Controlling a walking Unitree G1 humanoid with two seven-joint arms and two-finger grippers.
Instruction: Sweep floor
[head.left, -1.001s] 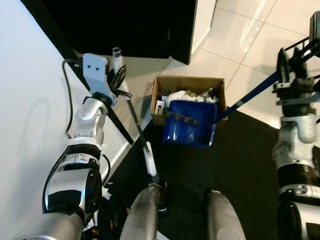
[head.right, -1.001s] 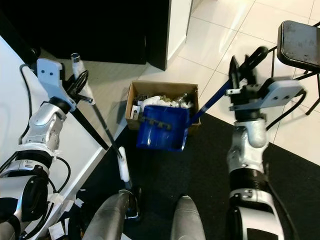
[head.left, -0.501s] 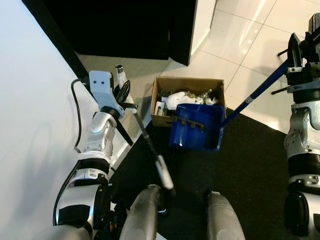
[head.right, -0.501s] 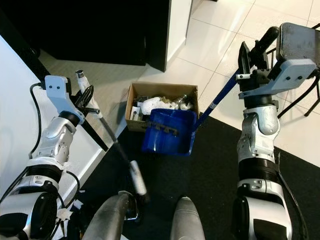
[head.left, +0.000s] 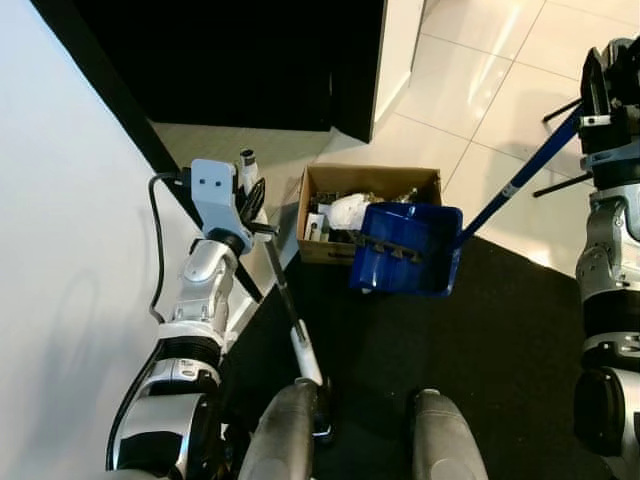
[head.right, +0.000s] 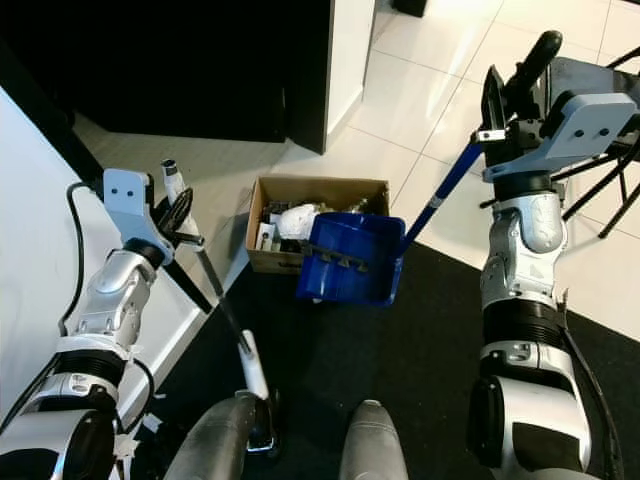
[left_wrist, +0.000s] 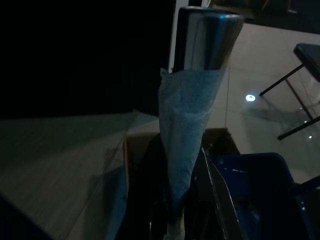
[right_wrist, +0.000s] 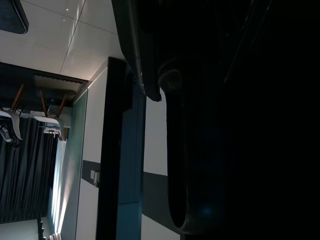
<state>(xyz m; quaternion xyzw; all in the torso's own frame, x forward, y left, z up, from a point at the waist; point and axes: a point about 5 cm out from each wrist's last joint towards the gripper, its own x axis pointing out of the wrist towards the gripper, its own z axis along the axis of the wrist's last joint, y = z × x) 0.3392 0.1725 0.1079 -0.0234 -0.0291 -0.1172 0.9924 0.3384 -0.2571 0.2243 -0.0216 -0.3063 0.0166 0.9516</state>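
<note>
Seen from the robot's head looking down, a brown cardboard box (head.left: 350, 200) of crumpled rubbish sits at 12 o'clock on the floor, at the edge of a black mat (head.left: 500, 340). A blue dustpan (head.left: 408, 250) hangs tilted over the box's right front corner, its long blue handle (head.right: 440, 195) rising toward 2 o'clock. The right gripper (head.right: 510, 95) is clamped around the top of that handle, fingers closed on it. Compared with a second ago, the dustpan has been lifted higher and shifted right, so it now covers less of the box's front; the right arm has also risen.

At 10 o'clock, the left gripper (head.left: 252, 195) holds the thin dark pole of a broom (head.left: 285, 300), fingers closed around it just below its metal tip. The pole slants down toward 6 o'clock, ending near the robot's left foot (head.left: 285, 440). Half a second ago the pole's lower end swung farther right; it now sits back nearer the left foot.

In the left wrist view, the pole's metal tip with pale wrapping (left_wrist: 192, 125) stands close up, the dustpan beyond it.
</note>
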